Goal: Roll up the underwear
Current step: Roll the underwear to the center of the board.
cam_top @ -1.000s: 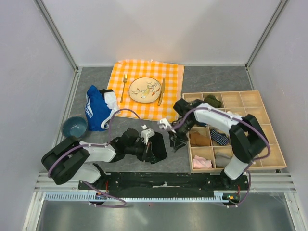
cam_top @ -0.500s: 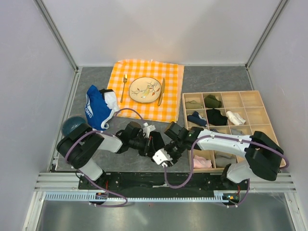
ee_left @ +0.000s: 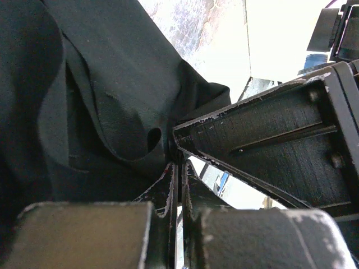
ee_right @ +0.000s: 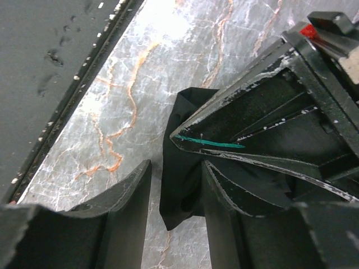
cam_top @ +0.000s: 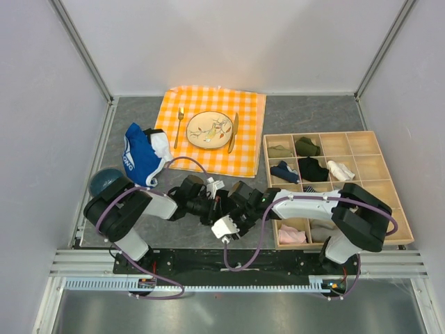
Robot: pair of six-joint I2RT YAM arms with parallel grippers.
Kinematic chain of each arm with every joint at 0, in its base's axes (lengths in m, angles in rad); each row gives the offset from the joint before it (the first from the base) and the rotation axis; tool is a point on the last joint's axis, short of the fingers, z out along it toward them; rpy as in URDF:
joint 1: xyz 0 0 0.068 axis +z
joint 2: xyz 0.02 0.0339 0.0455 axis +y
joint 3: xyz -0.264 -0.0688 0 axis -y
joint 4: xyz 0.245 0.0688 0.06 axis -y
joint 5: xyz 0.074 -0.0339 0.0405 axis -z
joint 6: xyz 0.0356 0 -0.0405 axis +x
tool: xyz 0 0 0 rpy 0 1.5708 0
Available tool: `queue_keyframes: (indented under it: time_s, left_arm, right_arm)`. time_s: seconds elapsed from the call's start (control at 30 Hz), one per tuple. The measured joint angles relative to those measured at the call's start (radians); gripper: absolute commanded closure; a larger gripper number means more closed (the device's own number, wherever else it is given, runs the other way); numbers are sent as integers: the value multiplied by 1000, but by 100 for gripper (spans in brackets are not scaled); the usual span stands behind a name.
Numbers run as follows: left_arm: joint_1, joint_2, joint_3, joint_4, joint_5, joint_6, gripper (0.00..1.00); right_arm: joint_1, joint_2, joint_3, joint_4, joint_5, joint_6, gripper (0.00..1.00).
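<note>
The right hand has been moved left, up to the left hand. The underwear is pinched in the closed left hand over the bench; the right hand is held half-wide around it.

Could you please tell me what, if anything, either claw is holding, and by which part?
Left claw: shut on a fold of the black underwear. Right claw: open astride its hanging corner, not gripping.
</note>
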Motion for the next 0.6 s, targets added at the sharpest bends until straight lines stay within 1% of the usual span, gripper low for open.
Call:
queue_keyframes:
  time_s: [0.1, 0.13, 0.23, 0.27, 0.37, 0.4, 0.47, 0.6]
  left_arm:
    - [10, -5, -4, 3, -2, -10, 93]
    - [14, -10, -8, 3, -5, -14, 93]
    - [35, -47, -35, 8, -20, -32, 84]
    - [41, -63, -46, 10, -24, -37, 78]
    - [61, -139, -85, 15, -52, -52, 69]
    - [67, -180, -100, 16, -66, -53, 68]
    - [72, -280, -134, 23, -98, -55, 63]
    - [63, -521, -209, 46, -185, -46, 58]
  right_arm:
    - [0, 9, 1, 16, 8, 6, 64]
    - [0, 12, 1, 21, 9, 5, 70]
    - [0, 32, 14, 34, 17, 0, 82]
    - [0, 44, 25, 33, 18, 0, 83]
    - [0, 76, 61, 21, 20, 3, 87]
    - [-1, 83, 72, 10, 19, 5, 88]
    - [-7, 95, 93, -15, 10, 6, 89]
    - [-53, 126, 144, -93, -63, 13, 89]
